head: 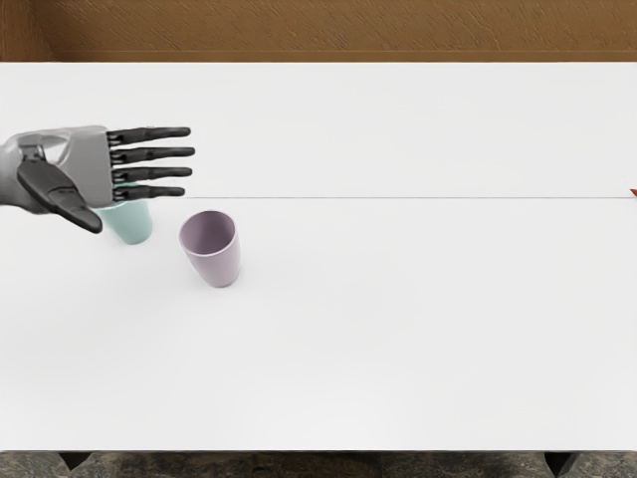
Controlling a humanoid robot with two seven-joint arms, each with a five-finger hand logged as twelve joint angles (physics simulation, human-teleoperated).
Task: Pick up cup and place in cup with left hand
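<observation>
My left hand (pixel 147 174) reaches in from the picture's left edge, its fingers straight and spread, the thumb apart and pointing down to the right; it holds nothing. Partly behind the fingers and palm is a pale teal cup (pixel 131 225), whose upper part the hand hides; whether they touch I cannot tell. To the right and nearer the front edge, a mauve cup (pixel 217 263) stands upright on the white table (pixel 398 329), its dark open mouth showing.
A thin grey line (pixel 398 197) crosses the table. At the right edge a small orange-brown tip (pixel 634 193) shows. Behind the table's far edge is a brown wooden surface (pixel 328 30).
</observation>
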